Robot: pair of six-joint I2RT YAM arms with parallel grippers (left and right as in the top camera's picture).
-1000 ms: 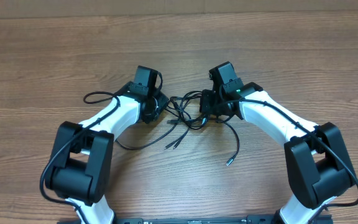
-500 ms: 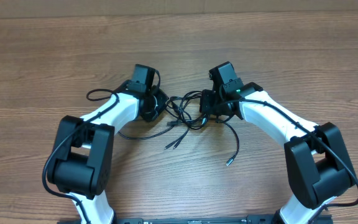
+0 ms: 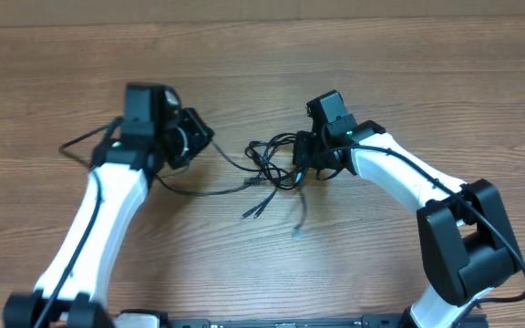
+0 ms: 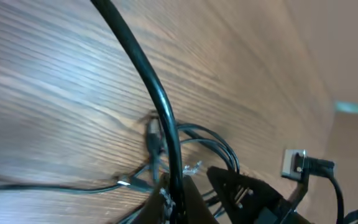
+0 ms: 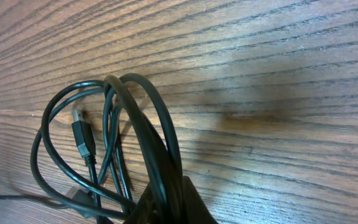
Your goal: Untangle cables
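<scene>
Your left gripper (image 3: 197,138) is pinched tight on one strand of the cables (image 3: 270,169), left of the tangle. Your right gripper (image 3: 304,157) is clamped on the looped bundle at the table (image 3: 408,73) centre. Loose plug ends trail toward the near edge.

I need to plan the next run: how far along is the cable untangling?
Done: little; a few plug ends lie free. In hand: the right gripper grips the knotted cables, and the left gripper is shut on one of them, stretched leftward. Left: the loops are not yet separated.
</scene>
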